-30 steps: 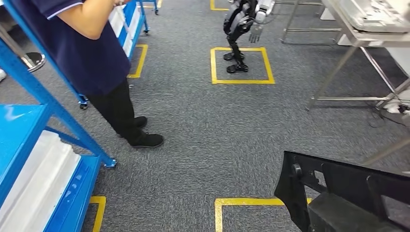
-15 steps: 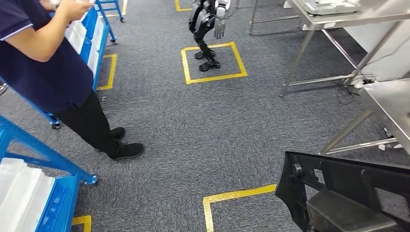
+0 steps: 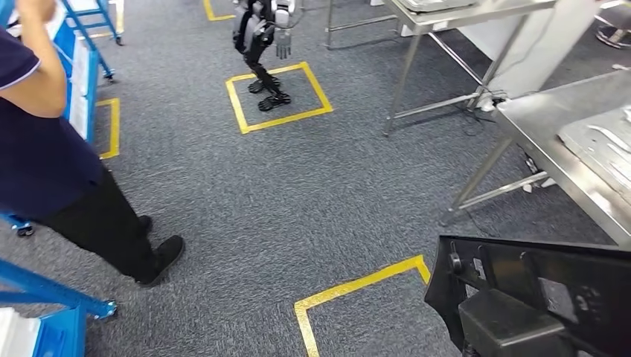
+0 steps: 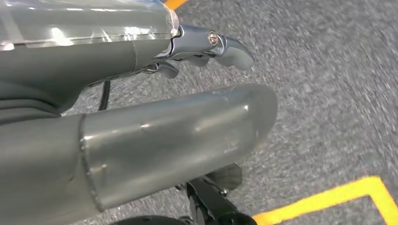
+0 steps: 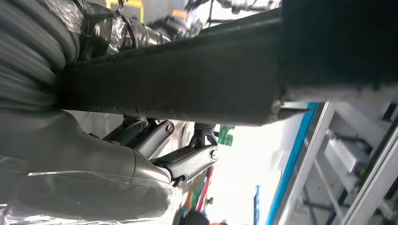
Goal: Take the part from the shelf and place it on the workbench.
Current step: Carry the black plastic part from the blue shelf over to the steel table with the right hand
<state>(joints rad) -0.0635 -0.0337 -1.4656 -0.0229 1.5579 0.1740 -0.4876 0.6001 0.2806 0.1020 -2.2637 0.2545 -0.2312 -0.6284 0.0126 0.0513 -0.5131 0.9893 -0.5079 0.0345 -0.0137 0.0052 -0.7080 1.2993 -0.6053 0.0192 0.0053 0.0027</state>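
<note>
Workbench [image 3: 554, 152] sits at three o'clock, steel top near; the black part [image 3: 536, 297] rides low at five o'clock, carried by the right hand [image 5: 141, 154], whose fingers wrap under its bar. To finish well, I'd square up to the bench and keep the part level before setting it down. Left hand [image 4: 187, 70] hangs over carpet, fingers curled on nothing.
</note>
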